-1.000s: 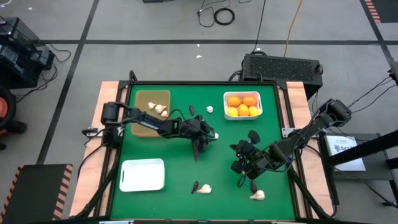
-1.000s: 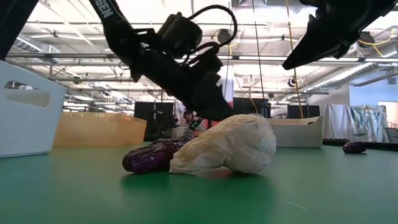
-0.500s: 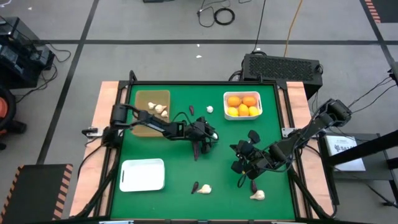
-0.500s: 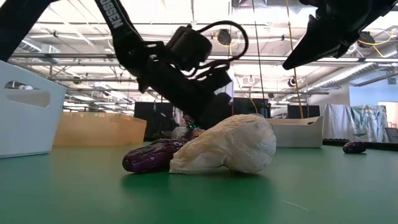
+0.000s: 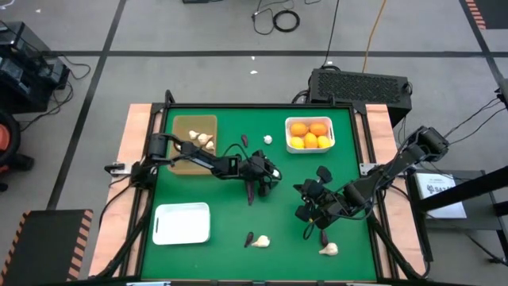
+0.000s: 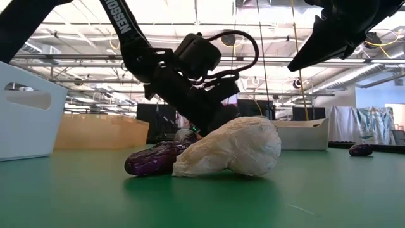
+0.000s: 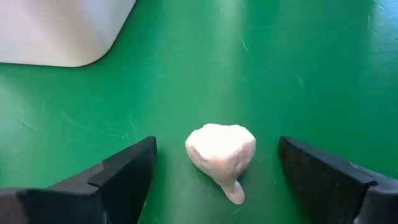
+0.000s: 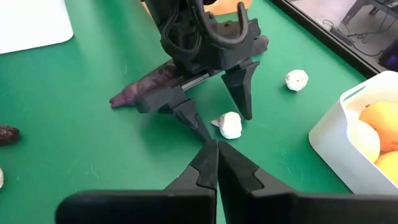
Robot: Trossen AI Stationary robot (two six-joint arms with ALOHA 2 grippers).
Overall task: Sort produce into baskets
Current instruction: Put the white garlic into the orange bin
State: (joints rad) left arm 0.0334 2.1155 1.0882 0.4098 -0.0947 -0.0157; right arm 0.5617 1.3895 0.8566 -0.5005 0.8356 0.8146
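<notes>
The left gripper (image 5: 272,172) is held low over the middle of the table, its fingers (image 7: 118,180) spread wide with a garlic bulb (image 7: 221,152) lying on the green table (image 7: 311,68) between them, untouched on either side. The wide spread is judged to be a straddle made ready for a pinch: each finger stands just beside the bulb so that a closing would meet its flanks.

In the left wrist view the bulb's stubby stem points back toward the gripper, so its long axis runs roughly along the gripper's reach and across the line on which the fingers would close. That suits a grip on the plump sides rather than on the stem.

A long eggplant (image 8: 152,81) lies just beside the left gripper, seen in the right wrist view, its length running across the table away from the bulb.

The likely reason for the pick is the sorting already visible from above: garlic bulbs sit in the wooden tray (image 5: 184,158), oranges fill the white bin (image 5: 310,148), and the white tray (image 5: 181,222) nearest the front holds nothing that can be seen. More garlic and eggplant pieces are scattered on the table.

The right gripper (image 8: 216,163) is held above the table's right side, its fingers clenched together on nothing.
</notes>
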